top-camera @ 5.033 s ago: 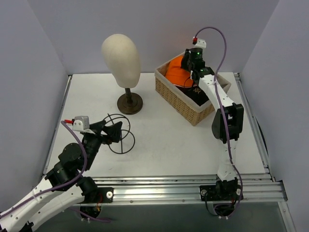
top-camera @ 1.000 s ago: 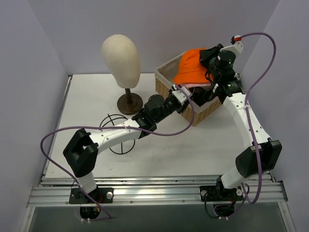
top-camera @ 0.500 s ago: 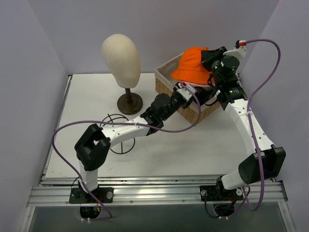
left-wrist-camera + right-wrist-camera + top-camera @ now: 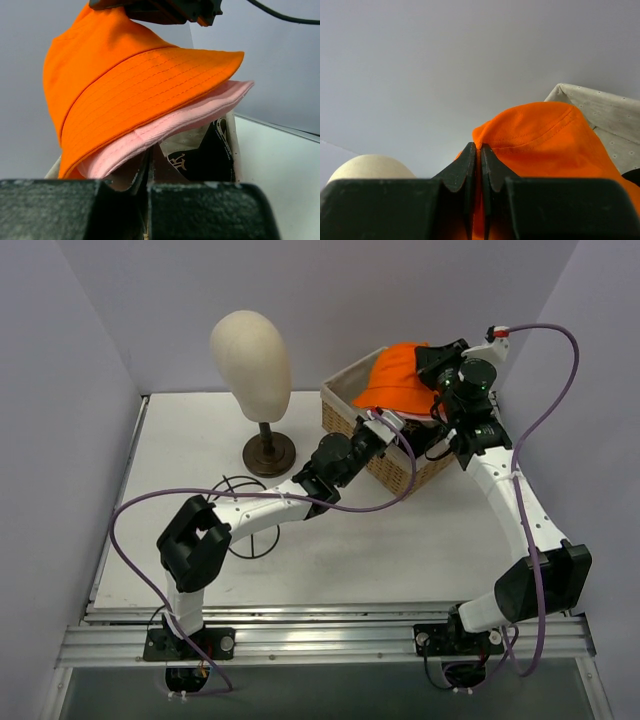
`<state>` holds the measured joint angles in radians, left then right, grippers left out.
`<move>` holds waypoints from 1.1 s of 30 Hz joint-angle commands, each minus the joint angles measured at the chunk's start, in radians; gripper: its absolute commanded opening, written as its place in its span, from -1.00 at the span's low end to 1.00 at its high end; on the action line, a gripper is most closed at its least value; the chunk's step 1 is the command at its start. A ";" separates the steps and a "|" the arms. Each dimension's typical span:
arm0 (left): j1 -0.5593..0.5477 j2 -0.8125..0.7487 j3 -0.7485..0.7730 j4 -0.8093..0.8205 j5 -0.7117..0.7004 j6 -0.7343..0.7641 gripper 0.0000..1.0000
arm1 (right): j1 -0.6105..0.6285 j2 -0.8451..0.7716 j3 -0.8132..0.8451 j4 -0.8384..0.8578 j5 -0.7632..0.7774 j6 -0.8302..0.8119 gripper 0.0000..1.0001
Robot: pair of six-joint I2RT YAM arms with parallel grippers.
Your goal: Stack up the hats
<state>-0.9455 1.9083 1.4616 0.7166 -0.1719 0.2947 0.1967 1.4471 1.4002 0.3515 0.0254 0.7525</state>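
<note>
My right gripper (image 4: 480,147) is shut on the crown of the bright orange bucket hat (image 4: 400,375) and holds it up over the wicker basket (image 4: 395,472). A pale pink bucket hat (image 4: 200,112) hangs nested under the orange one (image 4: 140,85), its brim showing below. My left gripper (image 4: 148,152) reaches in from the left (image 4: 395,423). It is shut with its tips pinched at the lower edge of the pink brim. The black cap with a gold emblem (image 4: 210,160) lies in the basket underneath. No tan cap is in view.
A cream mannequin head (image 4: 250,360) on a dark stand stands at the back left. A black wire stand (image 4: 245,515) lies on the white table under my left arm. The basket's pale lining (image 4: 600,110) rises behind the hats.
My left gripper's jaws have shut at the pink brim. Over five seconds the left arm stretched across to the basket and the right arm lifted the orange hat out.
</note>
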 commanded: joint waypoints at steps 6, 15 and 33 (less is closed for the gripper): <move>0.024 -0.028 -0.081 0.152 -0.006 -0.026 -0.95 | -0.115 0.053 0.100 0.112 -0.050 0.010 -1.00; 0.028 -0.002 -0.072 0.138 0.002 -0.019 -0.95 | -0.155 0.157 0.152 0.199 -0.153 0.065 -1.00; 0.019 -0.034 -0.165 0.264 0.203 0.132 0.07 | -0.135 -0.051 -0.078 0.307 -0.137 0.088 -1.00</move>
<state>-0.9226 1.8992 1.2903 0.8772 0.0029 0.3832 0.0509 1.4914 1.3399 0.5198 -0.1162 0.8185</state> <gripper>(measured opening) 0.547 0.018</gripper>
